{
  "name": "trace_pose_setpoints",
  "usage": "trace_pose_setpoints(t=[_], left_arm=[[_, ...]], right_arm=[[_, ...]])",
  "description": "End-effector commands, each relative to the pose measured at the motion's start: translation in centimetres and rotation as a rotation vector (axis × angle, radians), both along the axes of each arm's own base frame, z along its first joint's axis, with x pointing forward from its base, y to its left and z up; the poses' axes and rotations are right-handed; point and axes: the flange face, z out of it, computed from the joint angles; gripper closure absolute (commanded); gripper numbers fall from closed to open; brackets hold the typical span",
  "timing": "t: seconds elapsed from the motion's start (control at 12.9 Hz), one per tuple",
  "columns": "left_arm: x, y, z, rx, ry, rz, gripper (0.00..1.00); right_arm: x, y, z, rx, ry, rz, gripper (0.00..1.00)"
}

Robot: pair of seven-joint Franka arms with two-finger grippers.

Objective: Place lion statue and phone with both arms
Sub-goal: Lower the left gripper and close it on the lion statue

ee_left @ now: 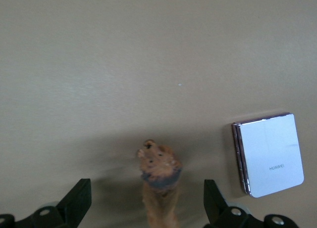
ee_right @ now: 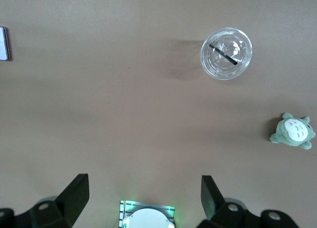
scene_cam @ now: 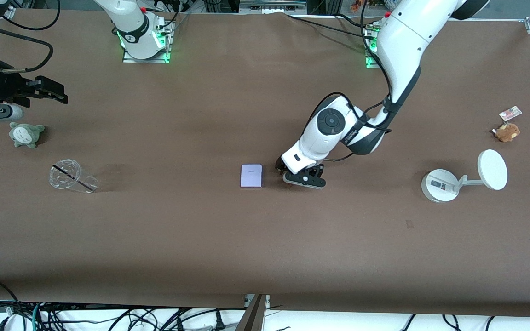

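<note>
Front camera high, faces robots; wrist cameras look down, apparently; all share phone.

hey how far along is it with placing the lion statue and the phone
Looks nearly done. The phone lies flat mid-table. The lion statue rests on the table beside it, between the open fingers of the left gripper, untouched. The right gripper waits open, high at its end of the table. Left: pulling the left arm away.

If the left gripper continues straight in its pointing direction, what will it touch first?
Probably the lion statue, standing between the open fingers of the left gripper; otherwise the table. The phone lies beside that line.
</note>
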Motion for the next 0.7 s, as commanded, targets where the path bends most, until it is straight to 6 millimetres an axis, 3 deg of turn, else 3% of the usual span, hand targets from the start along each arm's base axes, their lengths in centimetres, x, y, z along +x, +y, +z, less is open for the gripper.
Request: trace_pose_setpoints(t=[0.0,0.08,0.23,0.46,0.62], left_arm=[[0.2,-0.5,-1.1,0.021,-0.057,-0.036,0.26],[0.1,-0.6,-1.2,0.024,-0.057,-0.040,0.52],[0.1,-0.5,-1.3,0.026,-0.056,-0.039,0.78],[0.2,-0.4,-0.9,0.025,-0.061,-0.037,0.90],[0.8,0.2,0.8,0.033,-0.073,-0.032,0.92]], right_arm=[[0.0,-0.1,0.6,-0.018,0.003,-0.002,0.00],[0.0,-0.1,0.6,-0.018,0.003,-0.002,0.00],[0.0,-0.1,0.6,-0.018,0.005,-0.004,0.00],[-0.1,0.1,0.5,-0.010,0.011,0.000,0.00],[0.0,0.1,0.6,-0.009,0.008,0.003,0.00]])
